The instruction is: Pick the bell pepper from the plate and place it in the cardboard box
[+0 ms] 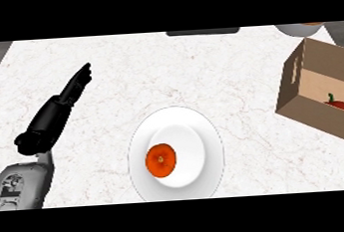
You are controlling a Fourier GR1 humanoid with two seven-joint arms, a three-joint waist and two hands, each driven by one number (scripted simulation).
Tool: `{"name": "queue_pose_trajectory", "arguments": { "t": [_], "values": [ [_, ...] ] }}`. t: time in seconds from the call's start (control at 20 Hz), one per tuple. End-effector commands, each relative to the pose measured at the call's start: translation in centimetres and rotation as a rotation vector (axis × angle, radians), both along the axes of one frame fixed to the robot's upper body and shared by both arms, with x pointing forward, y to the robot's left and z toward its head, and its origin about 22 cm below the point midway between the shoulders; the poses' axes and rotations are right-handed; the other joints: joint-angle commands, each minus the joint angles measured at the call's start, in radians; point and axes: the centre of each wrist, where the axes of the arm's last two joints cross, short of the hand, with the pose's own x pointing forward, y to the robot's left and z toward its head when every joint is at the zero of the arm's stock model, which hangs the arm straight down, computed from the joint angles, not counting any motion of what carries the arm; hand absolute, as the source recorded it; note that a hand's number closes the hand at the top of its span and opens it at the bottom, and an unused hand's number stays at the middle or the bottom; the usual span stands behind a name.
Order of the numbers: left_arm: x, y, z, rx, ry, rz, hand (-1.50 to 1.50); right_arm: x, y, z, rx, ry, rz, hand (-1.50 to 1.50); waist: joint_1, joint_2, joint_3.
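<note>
A white plate (197,124) lies at the counter's near middle with a round orange fruit (162,160) on it. The brown cardboard box (305,111) stands open at the right edge, and a red bell pepper (338,105) with a green stem lies inside it. My left hand (62,105) is at the left, fingers straight and pointing away, holding nothing, well apart from the plate. My right hand does not show.
A dark flat object (202,32) sits at the counter's far edge. A white bowl (299,29) shows partly at the far right corner, behind the box. The counter top is pale marble (201,71).
</note>
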Motion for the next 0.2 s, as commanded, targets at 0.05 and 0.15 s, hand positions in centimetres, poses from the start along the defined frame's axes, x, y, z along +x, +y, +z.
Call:
{"name": "queue_pose_trajectory", "arguments": {
  "t": [0.05, 0.15],
  "values": [
    [-0.8, -0.3, -1.5, -0.004, -0.002, -0.016, 0.00, -2.1, -3.3, 1.5, 0.251, -0.016, -0.039, -1.50, 0.014, 0.010, 0.001],
    [1.1, -0.4, 0.4, -0.005, -0.016, -0.021, 0.00, -2.4, -3.3, -0.3, 0.263, -0.035, -0.089, -1.50, 0.014, 0.017, 0.003]
  ]
}}
